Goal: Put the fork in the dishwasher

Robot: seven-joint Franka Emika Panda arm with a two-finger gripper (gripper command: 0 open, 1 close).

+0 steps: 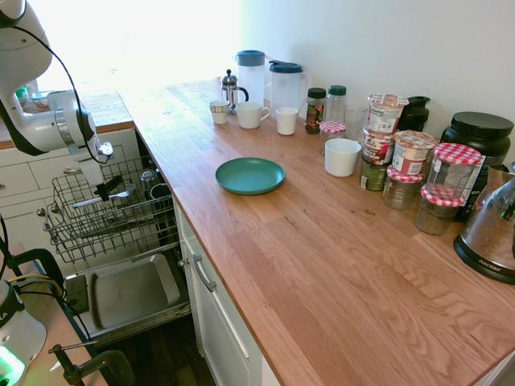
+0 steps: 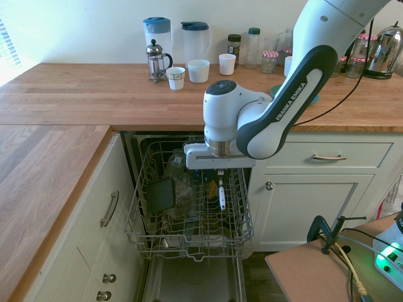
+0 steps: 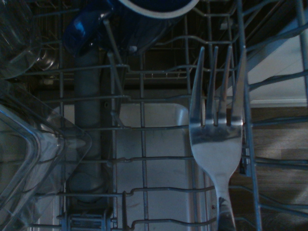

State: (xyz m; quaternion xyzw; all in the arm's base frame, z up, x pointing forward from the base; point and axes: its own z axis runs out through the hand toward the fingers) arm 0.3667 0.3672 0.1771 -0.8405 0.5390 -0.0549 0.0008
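"Where's the fork [image 2: 221, 192] now?"

"Clenched in the gripper [image 2: 220, 172], over the wire rack of the dishwasher [image 2: 198, 241]. I can't tell whether it touches the wires."

"And what's the wrist view showing?"

"The tines and neck of the fork, with a blue mug [image 3: 144, 26] and a clear container [image 3: 29, 154] in the rack."

"Anything dark in there?"

"A dark squarish piece [image 2: 160, 194], leaning beside the clear container."

"The teal plate?"

"The teal plate [image 1: 249, 175] lies on the bench [image 1: 322, 265], close to the white mugs [image 1: 253, 116]."
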